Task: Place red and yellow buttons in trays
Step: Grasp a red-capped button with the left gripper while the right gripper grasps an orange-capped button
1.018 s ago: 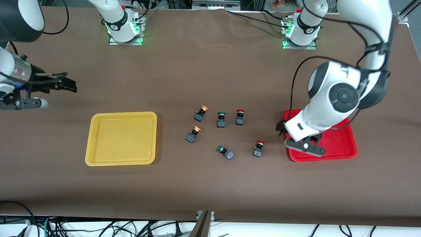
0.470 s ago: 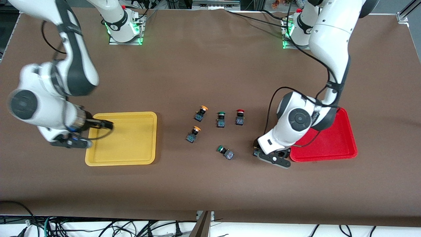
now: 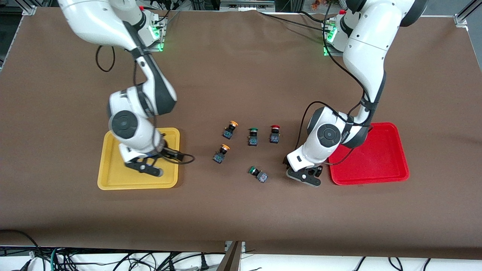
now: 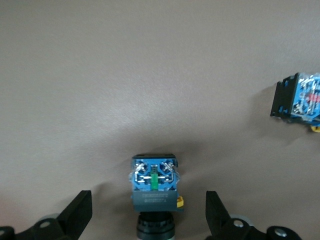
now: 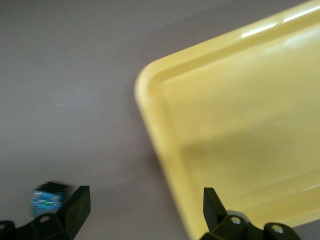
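Two yellow-capped buttons [image 3: 229, 130] [image 3: 221, 153] and one red-capped button [image 3: 275, 134] stand on the table between the yellow tray [image 3: 113, 180] and the red tray [image 3: 376, 165]. My left gripper [image 3: 297, 168] [image 4: 150, 220] is open, low over the table beside the red tray. It straddles a button [image 4: 154, 192] whose cap is hidden; the arm covers this button in the front view. My right gripper [image 3: 162, 151] [image 5: 145, 210] is open and empty over the yellow tray's edge [image 5: 160, 145] toward the buttons. Both trays are empty.
Two green-capped buttons sit among the others, one upright [image 3: 253, 136], one lying on its side [image 3: 258, 174] close to my left gripper. Another button body [image 4: 300, 100] shows in the left wrist view and a blurred one [image 5: 47, 197] in the right wrist view.
My right gripper swung in from the table's end to over the yellow tray. My left gripper moved off the red tray and came down around the nearby red-capped button.
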Robot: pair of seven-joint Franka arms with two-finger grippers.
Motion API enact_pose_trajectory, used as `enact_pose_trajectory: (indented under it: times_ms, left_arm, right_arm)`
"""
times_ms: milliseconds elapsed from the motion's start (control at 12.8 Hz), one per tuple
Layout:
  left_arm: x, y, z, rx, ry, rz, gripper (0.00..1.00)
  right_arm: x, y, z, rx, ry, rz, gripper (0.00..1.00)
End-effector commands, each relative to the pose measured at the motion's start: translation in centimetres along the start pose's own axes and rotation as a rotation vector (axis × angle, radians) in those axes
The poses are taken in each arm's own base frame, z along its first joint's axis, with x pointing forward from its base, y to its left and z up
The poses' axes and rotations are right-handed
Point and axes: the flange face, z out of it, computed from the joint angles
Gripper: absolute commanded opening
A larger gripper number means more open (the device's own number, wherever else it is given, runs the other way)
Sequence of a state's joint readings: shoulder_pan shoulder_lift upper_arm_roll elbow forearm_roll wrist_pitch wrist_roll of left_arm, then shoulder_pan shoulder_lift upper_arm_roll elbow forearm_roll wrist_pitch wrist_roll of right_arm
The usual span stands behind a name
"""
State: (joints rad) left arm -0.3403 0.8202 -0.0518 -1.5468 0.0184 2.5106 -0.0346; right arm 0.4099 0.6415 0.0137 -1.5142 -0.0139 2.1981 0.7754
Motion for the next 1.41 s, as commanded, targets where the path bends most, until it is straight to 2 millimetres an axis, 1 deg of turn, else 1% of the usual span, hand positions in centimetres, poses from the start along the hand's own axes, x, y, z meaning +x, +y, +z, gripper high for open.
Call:
enact_pose_trajectory:
  times_ms: [0,78,157,235,313,392,470,548,627,705,783,861,940,1018,1096,1175,1253,1331]
  left_arm:
    - [0.0,0.4,-0.3,0.005,0.014,-0.003,1.0]
    - [-0.1,0.5,-0.3,0.006,0.014,-0.001,1.0]
    - [-0.1,0.5,-0.2,0.006,0.012,-0.001,1.0]
    - [-0.1,0.6,-0.3,0.006,0.014,0.01,0.88]
    - [-0.1,0.7,-0.3,0.009,0.012,0.011,0.46]
    - [-0.1,0.7,-0.3,0.009,0.012,0.009,0.2]
    - [0.0,0.6,-0.5,0.009,0.014,0.009,0.08]
    - [0.1,0.6,-0.9,0.009,0.014,0.009,0.05]
    - [0.4,0.5,-2.1,0.01,0.02,0.008,0.04]
    - [0.7,0.4,-3.8,0.011,0.014,0.003,0.04]
    - [0.9,0.2,-6.1,0.014,-0.008,0.001,0.04]
    - [0.9,0.0,-8.6,0.018,-0.05,-0.001,0.04]
    - [0.6,-0.7,-11.0,0.027,-0.105,0.0,0.04]
    - [0.2,-2.1,-12.9,0.029,-0.155,0.011,0.04]
    - [-0.6,-2.6,-14.1,0.027,-0.219,0.036,0.04]
    - [-1.6,-4.0,-14.8,0.026,-0.294,0.052,0.04]
    - [-2.4,-6.1,-15.3,0.044,-0.347,0.071,0.05]
    - [-3.0,-8.1,-15.5,0.083,-0.387,0.122,0.09]
  right_arm:
    - [-3.0,-5.6,2.7,0.025,0.034,0.086,1.0]
    - [-4.1,-7.4,3.8,0.041,0.045,0.115,1.0]
    - [-4.6,-8.7,4.9,0.052,0.059,0.14,1.0]
    - [-5.1,-9.6,5.9,0.049,0.071,0.153,1.0]
    - [-5.3,-10.2,6.7,0.043,0.082,0.155,1.0]
    - [-5.3,-10.8,7.3,0.045,0.091,0.158,1.0]
    - [-5.3,-11.5,7.7,0.054,0.096,0.158,1.0]
    - [-5.4,-12.2,8.1,0.061,0.099,0.154,1.0]
    - [-5.6,-12.5,8.7,0.058,0.1,0.149,1.0]
    - [-5.9,-12.7,9.1,0.058,0.099,0.144,1.0]
    - [-6.0,-12.8,9.3,0.064,0.101,0.141,1.0]
    - [-6.1,-12.7,9.4,0.061,0.099,0.141,0.91]
    - [-6.3,-12.8,9.5,0.059,0.097,0.138,0.69]
    - [-7.0,-13.2,9.6,0.059,0.095,0.127,0.44]
    - [-7.1,-13.2,9.7,0.058,0.094,0.127,0.26]
    - [-7.2,-13.1,10.0,0.053,0.091,0.124,0.13]
    - [-7.0,-13.1,9.6,0.054,0.093,0.115,0.0]
    - [-6.2,-12.6,9.0,0.054,0.098,0.112,0.0]
